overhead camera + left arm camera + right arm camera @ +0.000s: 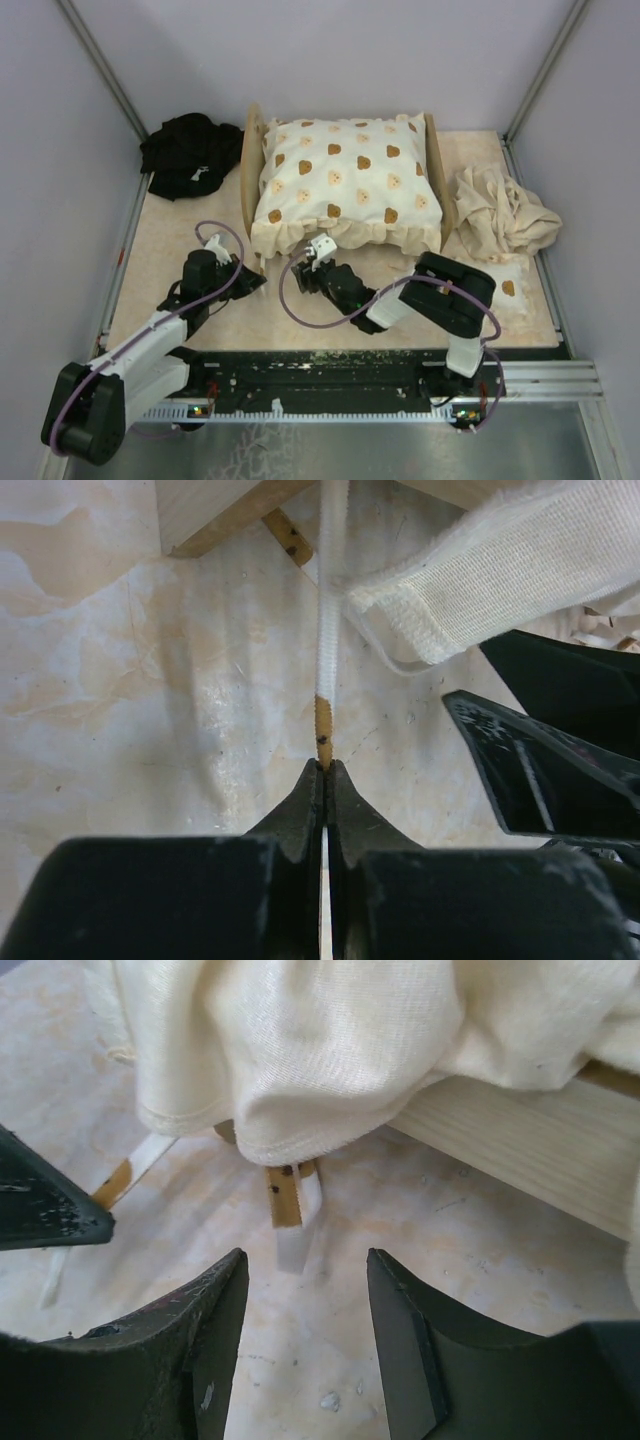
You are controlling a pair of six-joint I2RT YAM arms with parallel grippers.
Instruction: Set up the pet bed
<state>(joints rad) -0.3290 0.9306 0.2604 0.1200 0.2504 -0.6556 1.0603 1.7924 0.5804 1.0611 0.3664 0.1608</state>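
Observation:
The pet bed's light-wood frame (248,170) stands at the back middle. A cream frilled cushion with brown prints (345,180) lies on it and hides the mattress. My left gripper (257,281) is at the bed's front left corner, shut (327,765) on a white tie strap with a tan end (330,630) that runs up to the cushion's edge (500,570). My right gripper (318,250) is open (305,1260) at the cushion's front edge. A second tan-and-white strap end (290,1210) hangs from the cushion (300,1050) just beyond its fingertips, untouched.
A black cloth (190,152) lies at the back left. A crumpled beige cloth (500,212) lies right of the bed, with a small printed pillow (508,285) in front of it. The bed's wooden rail (520,1140) is close ahead of the right gripper. Side walls enclose the table.

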